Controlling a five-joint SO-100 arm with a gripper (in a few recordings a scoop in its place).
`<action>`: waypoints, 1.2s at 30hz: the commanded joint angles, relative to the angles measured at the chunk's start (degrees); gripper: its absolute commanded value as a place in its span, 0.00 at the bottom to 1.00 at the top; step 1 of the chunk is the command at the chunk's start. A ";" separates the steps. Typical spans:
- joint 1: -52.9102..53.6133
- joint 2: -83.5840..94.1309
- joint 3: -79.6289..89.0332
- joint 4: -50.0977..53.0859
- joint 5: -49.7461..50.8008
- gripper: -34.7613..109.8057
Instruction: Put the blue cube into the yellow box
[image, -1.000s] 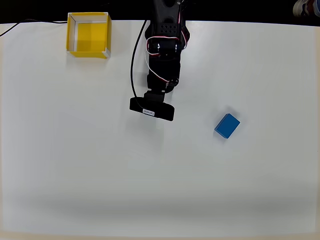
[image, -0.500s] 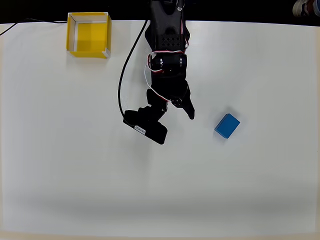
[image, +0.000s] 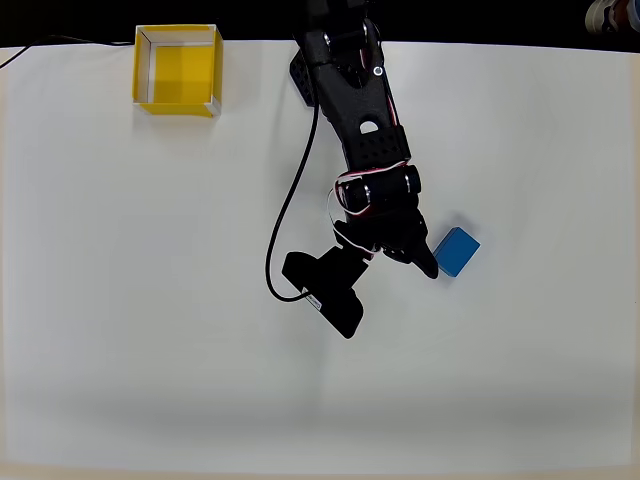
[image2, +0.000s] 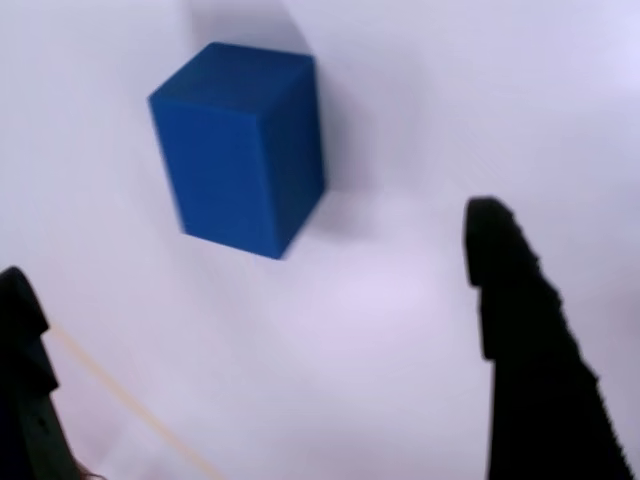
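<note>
The blue cube (image: 455, 250) lies on the white table right of centre in the overhead view, and it sits upper left in the wrist view (image2: 240, 145). My gripper (image: 418, 258) is just left of the cube, its dark fingertip (image: 430, 270) nearly at the cube's lower left edge. In the wrist view the gripper (image2: 255, 272) is open, one finger (image2: 520, 330) on the right and the other at the lower left edge. The cube lies just beyond the fingertips, with nothing between them. The yellow box (image: 178, 72) stands open-topped at the far upper left.
The black arm (image: 360, 110) reaches down from the top edge, with its wrist camera block (image: 325, 295) and a black cable (image: 285, 215) hanging to the left. The white table (image: 150, 330) spreads wide around them. A small object (image: 605, 12) sits at the top right corner.
The arm has swung to the right and stretched down the picture, carrying the gripper from the table's centre to the blue cube's left side. Cube and box have stayed in place.
</note>
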 joint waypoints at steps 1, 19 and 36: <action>-2.72 -2.46 -10.37 1.32 2.64 0.56; -12.57 -22.41 -23.12 6.77 10.72 0.56; -19.07 -34.45 -29.62 7.03 16.17 0.54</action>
